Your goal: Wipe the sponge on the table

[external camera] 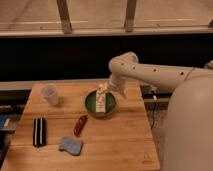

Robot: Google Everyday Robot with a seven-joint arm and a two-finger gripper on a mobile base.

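Note:
The light-blue sponge (70,145) lies flat near the front left of the wooden table (120,137). The white arm reaches in from the right, and its gripper (102,98) hangs over the green bowl (101,103) at the table's back middle, well away from the sponge. A white carton-like item stands inside the bowl's outline.
A translucent cup (49,94) stands at the back left. A black-and-white striped block (39,131) lies at the left edge, and a red elongated object (80,124) lies between the bowl and the sponge. A dark wall and rail run behind the table.

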